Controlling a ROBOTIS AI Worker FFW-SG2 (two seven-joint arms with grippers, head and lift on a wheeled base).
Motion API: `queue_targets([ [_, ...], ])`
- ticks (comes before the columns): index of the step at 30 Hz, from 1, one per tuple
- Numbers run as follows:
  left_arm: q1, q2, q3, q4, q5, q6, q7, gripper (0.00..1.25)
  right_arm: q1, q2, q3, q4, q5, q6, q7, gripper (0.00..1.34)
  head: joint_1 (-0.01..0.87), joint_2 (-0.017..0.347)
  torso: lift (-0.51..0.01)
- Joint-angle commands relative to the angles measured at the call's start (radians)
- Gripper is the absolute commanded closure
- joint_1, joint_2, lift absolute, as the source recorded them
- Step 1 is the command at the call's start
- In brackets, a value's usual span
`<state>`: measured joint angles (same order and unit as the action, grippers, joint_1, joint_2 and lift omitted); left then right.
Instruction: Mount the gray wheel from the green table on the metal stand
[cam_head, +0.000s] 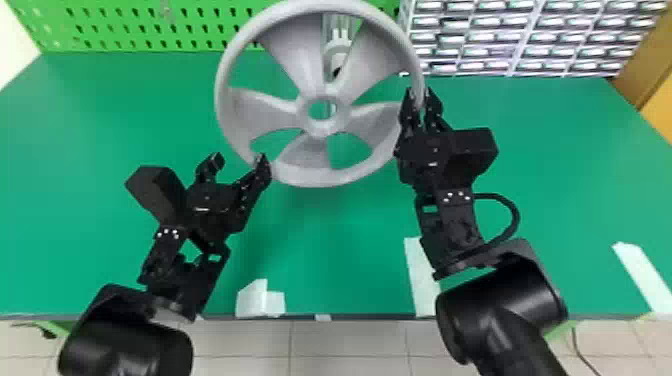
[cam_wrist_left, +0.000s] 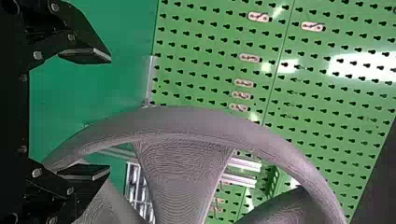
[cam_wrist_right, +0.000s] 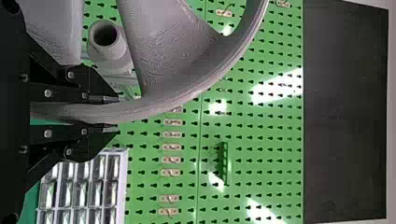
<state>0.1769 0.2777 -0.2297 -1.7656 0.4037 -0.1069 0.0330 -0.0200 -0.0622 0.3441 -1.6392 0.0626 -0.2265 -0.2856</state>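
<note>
Well, nearest me, on the near side of the gray wheel (cam_head: 320, 179), lies the pale tiled floor (cam_head: 350, 345), with the front edge of the green table (cam_head: 325, 250) just past it. White tape (cam_head: 251, 300) is stuck on the tabletop between that edge and the wheel, one patch off toward the wheel's left, a strip (cam_head: 422, 285) toward its right and another (cam_head: 642, 275) well out to its right. A little farther on, at the wheel's near left, I have my left claw (cam_head: 238, 159) spread wide with nothing pinched in it; its inner finger (cam_head: 262, 167) overlaps the rim in my head view, and I cannot tell whether the two touch. My right claw (cam_head: 420, 94) is at the wheel's right side, its two fingers closed on the rim, one inside it, one outside, so that is where I grip the wheel. The wheel itself is tilted, its open hub (cam_head: 320, 131) facing me. Beyond the wheel, through the gap between two of its far spokes, I see the metal stand (cam_head: 339, 37), and in my right wrist view a gray tube (cam_wrist_right: 109, 51) with a round, open end. Farthest off, a green pegboard (cam_head: 125, 45) rises beyond the wheel and to its left, and a rack of small drawers (cam_head: 470, 37) beyond it to its right.
</note>
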Motion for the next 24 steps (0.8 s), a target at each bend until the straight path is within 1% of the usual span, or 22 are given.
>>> queue_targets([
  [1, -0.005, 0.0, 0.0, 0.0, -0.002, -0.002, -0.002, 0.42, 0.0, -0.001, 0.001, 0.002, 0.0, -0.005, -0.004, 1.09, 0.867, 0.052, -0.1],
  [6, -0.028, 0.0, -0.007, 0.028, 0.021, -0.013, -0.03, 0.42, 0.0, 0.001, 0.001, 0.004, 0.0, -0.01, -0.006, 1.09, 0.867, 0.052, -0.1],
  [13, -0.074, 0.0, -0.034, 0.074, 0.038, -0.054, -0.044, 0.44, 0.003, 0.001, 0.003, 0.012, -0.003, -0.03, -0.013, 1.09, 0.867, 0.052, -0.1],
  [20, -0.105, 0.0, -0.059, 0.101, 0.046, -0.083, -0.047, 0.52, 0.003, 0.001, 0.006, 0.016, -0.012, -0.036, -0.017, 1.09, 0.867, 0.052, -0.1],
  [24, -0.109, 0.0, -0.065, 0.106, 0.047, -0.088, -0.047, 0.56, 0.003, 0.002, 0.006, 0.016, -0.012, -0.036, -0.017, 1.09, 0.867, 0.052, -0.1],
])
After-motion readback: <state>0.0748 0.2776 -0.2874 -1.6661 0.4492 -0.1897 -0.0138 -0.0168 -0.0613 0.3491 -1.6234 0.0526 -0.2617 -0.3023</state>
